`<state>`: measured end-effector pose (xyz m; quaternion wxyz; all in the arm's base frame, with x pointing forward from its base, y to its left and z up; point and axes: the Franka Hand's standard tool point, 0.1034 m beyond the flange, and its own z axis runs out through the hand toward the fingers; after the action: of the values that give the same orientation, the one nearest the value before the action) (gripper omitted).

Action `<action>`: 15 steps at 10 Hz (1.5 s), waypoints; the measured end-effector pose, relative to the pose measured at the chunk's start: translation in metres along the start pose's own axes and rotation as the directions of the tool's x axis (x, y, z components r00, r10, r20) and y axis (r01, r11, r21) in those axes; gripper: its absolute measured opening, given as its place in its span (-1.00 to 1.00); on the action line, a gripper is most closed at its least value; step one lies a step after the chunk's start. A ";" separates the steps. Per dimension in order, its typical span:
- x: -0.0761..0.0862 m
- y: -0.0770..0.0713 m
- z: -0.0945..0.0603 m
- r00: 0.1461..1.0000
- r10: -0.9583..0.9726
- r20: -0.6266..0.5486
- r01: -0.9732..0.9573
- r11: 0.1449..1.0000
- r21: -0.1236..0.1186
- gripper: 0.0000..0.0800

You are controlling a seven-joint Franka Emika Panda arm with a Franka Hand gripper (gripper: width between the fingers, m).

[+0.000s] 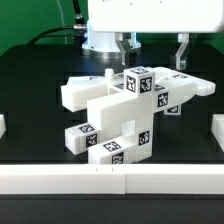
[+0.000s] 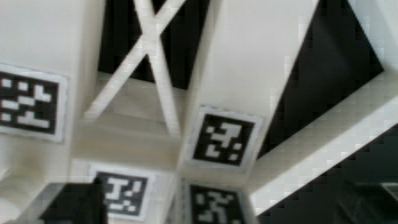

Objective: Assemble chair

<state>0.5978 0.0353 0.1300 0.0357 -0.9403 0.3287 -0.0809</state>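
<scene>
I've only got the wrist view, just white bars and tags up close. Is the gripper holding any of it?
Observer: No. The gripper is open and empty, its fingers hanging above the far part of the chair.
Operator: Where does the chair sit?
Observer: Around the middle of the black table, as one blocky cluster with bars sticking out toward both sides of the exterior view.
Operator: Anything in front of it?
Observer: A low white rail runs along the table's near edge, apart from the chair.
</scene>
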 end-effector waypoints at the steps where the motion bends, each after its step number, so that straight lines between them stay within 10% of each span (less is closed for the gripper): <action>1: -0.019 -0.006 -0.005 0.997 -0.081 -0.002 0.081 0.997 0.013 0.62; 4: -0.071 -0.008 -0.008 0.994 -0.109 0.004 0.109 0.994 0.031 0.62; 8: -0.075 -0.009 -0.007 0.992 -0.122 0.004 0.122 0.992 0.034 0.62; 12: -0.149 0.006 -0.007 0.983 -0.184 -0.001 0.184 0.981 0.053 0.62; 15: -0.155 0.017 0.001 0.980 -0.198 -0.009 0.198 0.979 0.043 0.62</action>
<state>0.4684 0.1191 0.1067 0.0471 -0.9672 0.2317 -0.0932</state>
